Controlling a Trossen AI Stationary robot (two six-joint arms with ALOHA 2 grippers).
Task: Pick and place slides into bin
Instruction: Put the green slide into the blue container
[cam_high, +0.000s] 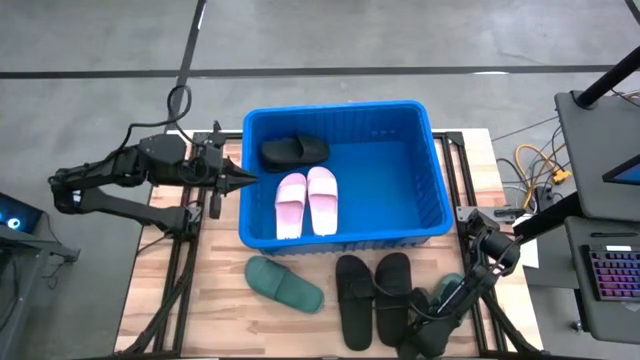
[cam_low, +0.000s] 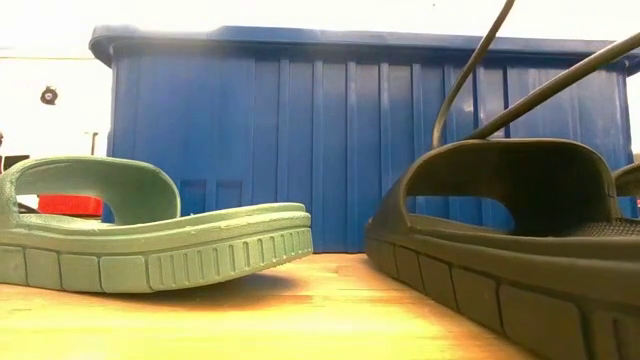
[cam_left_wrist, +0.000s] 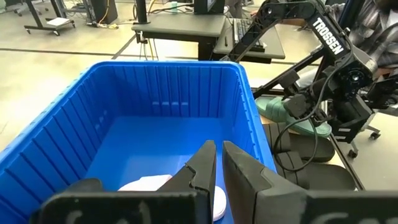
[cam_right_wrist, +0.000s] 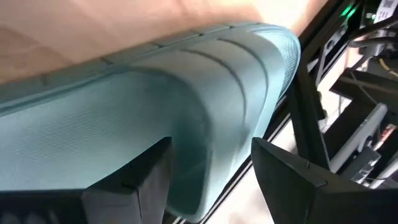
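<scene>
The blue bin (cam_high: 420, 215) stands mid-table and holds a pale pink pair (cam_high: 307, 200) and one black slide (cam_high: 294, 151). On the wood in front of it lie a dark green slide (cam_high: 285, 283) and a black pair (cam_high: 375, 297), both resting on their soles. A second green slide (cam_high: 450, 287) lies at the near right corner. My right gripper (cam_right_wrist: 211, 146) is low over it and open, with a finger on each side of its strap (cam_right_wrist: 205, 93). My left gripper (cam_left_wrist: 219, 168) is shut and hangs over the bin's left rim (cam_high: 243, 190), pointing into the bin. My right gripper comes at the green slide's strap slanting down from above, one finger (cam_right_wrist: 140, 177) on each side of the strap. I cannot tell whether either finger touches it. The slide lies on the table.
The bin's walls (cam_low: 350, 140) rise well above the slides lying on the table in front of it. A side desk with a keyboard (cam_high: 612, 275) and loose cables (cam_high: 540, 165) stand beyond the table's right edge. Bare wood shows at the near left (cam_high: 180, 310).
</scene>
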